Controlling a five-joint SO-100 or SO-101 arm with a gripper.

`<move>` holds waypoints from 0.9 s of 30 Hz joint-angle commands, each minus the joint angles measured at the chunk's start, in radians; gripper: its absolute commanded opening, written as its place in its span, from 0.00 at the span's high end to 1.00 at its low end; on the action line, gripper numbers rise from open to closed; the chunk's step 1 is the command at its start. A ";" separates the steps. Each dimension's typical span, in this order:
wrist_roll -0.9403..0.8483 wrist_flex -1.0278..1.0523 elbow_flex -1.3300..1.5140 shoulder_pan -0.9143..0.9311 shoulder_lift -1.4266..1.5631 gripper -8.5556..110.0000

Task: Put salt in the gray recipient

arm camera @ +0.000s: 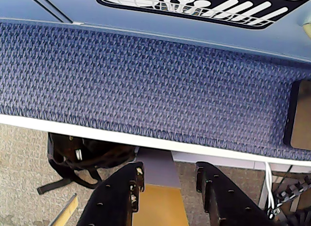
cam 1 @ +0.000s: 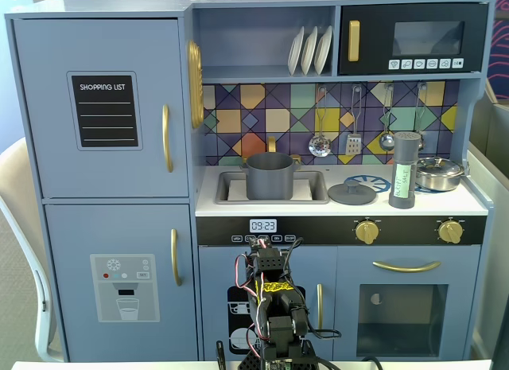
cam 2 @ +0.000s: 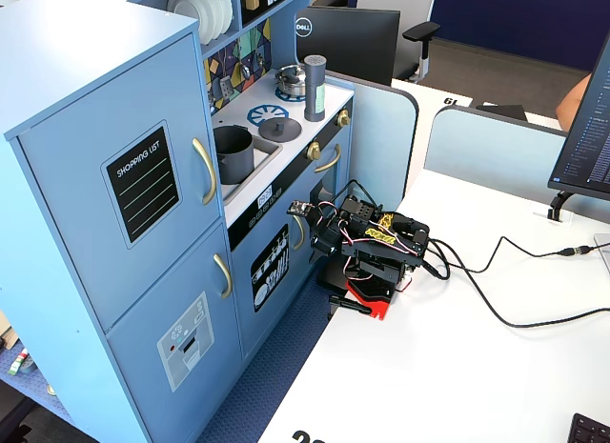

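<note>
The salt [cam 1: 405, 169] is a tall gray shaker with a pale green label, upright on the toy kitchen counter by the stove rings; it also shows in a fixed view [cam 2: 315, 88]. The gray recipient [cam 1: 269, 176], a dark-gray pot, stands in the sink and shows from the side too [cam 2: 233, 153]. My arm [cam 1: 270, 306] is folded low in front of the kitchen, at the desk edge [cam 2: 376, 248], far below both. In the wrist view my gripper [arm camera: 169, 170] points down past the desk edge at the floor, jaws apart and empty.
A flat gray lid [cam 1: 352, 193] lies between sink and salt. A shiny silver pan [cam 1: 439, 173] sits right of the salt. Utensils hang on the backsplash [cam 1: 350, 119]. A black bag [arm camera: 87, 155] lies on the floor. Cables [cam 2: 515, 291] cross the white desk.
</note>
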 commanded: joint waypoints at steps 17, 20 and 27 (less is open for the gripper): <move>0.003 -0.084 -0.241 0.143 -0.160 0.93; 0.021 -0.040 -0.431 0.224 -0.273 0.93; -0.021 0.104 -0.810 0.515 -0.416 0.93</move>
